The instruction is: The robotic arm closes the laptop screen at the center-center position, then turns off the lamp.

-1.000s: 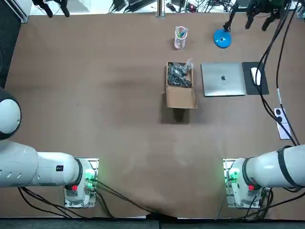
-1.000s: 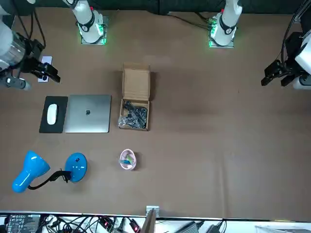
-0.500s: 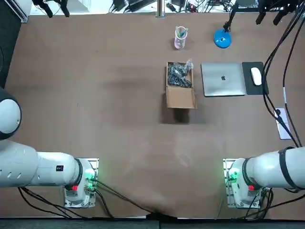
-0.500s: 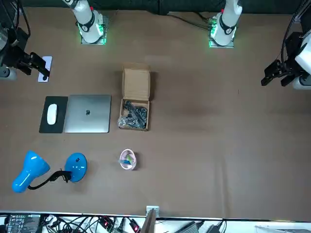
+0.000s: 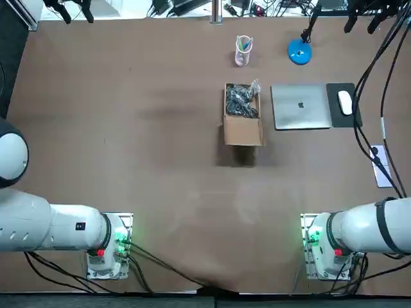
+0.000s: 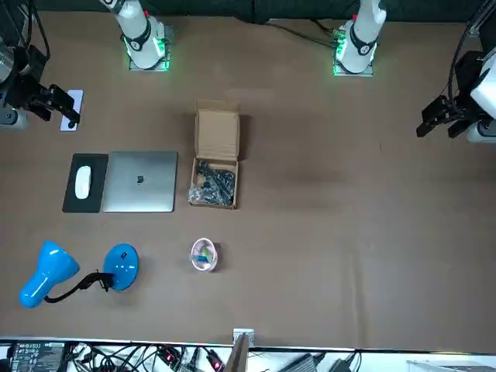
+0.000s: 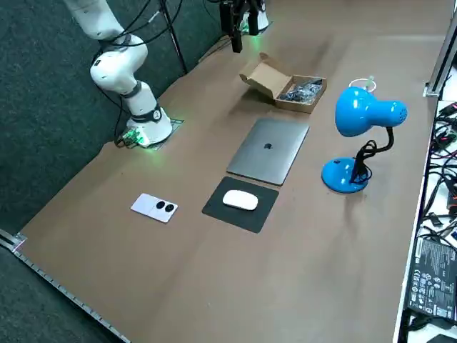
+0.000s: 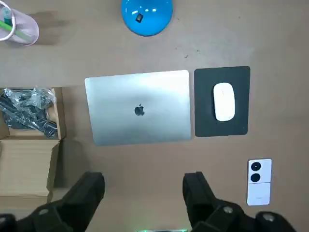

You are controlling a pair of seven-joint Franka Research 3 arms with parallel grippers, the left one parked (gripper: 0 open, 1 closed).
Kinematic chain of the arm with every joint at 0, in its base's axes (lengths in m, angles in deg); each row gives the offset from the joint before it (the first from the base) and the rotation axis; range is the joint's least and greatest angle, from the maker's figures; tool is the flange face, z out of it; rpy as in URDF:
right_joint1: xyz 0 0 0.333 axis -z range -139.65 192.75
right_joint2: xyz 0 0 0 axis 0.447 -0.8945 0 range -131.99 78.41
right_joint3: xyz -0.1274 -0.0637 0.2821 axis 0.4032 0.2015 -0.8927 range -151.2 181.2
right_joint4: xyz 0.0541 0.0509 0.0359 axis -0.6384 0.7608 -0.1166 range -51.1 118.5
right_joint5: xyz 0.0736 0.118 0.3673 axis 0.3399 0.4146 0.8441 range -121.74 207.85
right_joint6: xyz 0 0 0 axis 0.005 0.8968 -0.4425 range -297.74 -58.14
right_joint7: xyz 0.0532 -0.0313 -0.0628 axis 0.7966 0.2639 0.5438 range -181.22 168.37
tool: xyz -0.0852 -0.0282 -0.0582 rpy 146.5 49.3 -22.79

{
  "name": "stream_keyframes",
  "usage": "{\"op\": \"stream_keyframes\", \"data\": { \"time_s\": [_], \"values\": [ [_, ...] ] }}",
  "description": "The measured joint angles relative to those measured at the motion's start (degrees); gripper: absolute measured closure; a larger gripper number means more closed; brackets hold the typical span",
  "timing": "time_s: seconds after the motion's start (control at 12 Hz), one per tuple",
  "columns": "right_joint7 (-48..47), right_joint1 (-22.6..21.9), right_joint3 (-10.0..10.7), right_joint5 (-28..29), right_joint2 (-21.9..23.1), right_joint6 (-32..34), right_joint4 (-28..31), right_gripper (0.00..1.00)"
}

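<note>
Already the laptop [image 8: 139, 108] lies shut, a flat slab of brushed silver metal with rounded corners, in the far right part of the table [image 5: 128, 160] rather than at its centre, so we judge that only the lamp [image 7: 364, 113] is left to deal with. We read the lamp as light and easy to shove. It is a glossy blue plastic dome on a thin black bendable neck, rising from a round blue base [image 8: 146, 14] near the table's far edge, just beyond the laptop. A small dark switch [image 8: 139, 18] shows on that base. We would press straight down on it, gently, since a sideways push could slide or tip the lamp. Whether the bulb is lit we cannot tell. The right gripper [image 8: 143, 178] hangs high over the table by the laptop's near edge, its black fingers [image 8: 91, 186] spread wide and holding nothing. Just beside the laptop, toward the right edge, a matte black mouse pad [image 8: 205, 101] carries a smooth white mouse [image 8: 224, 101], and a white phone [image 8: 259, 181] lies closer to that edge. On the laptop's other side an open cardboard box [image 5: 243, 131] holds dark parts in clear bags. A translucent pink cup [image 5: 243, 51] stands near the far edge.
</note>
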Motion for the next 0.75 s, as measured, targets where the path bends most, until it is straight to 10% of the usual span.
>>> {"op": "stream_keyframes", "data": {
  "time_s": [0.75],
  "values": [
    [0.0,-0.3,-0.1,0.0,-0.1,-0.2,0.0,0.00]
  ]
}}
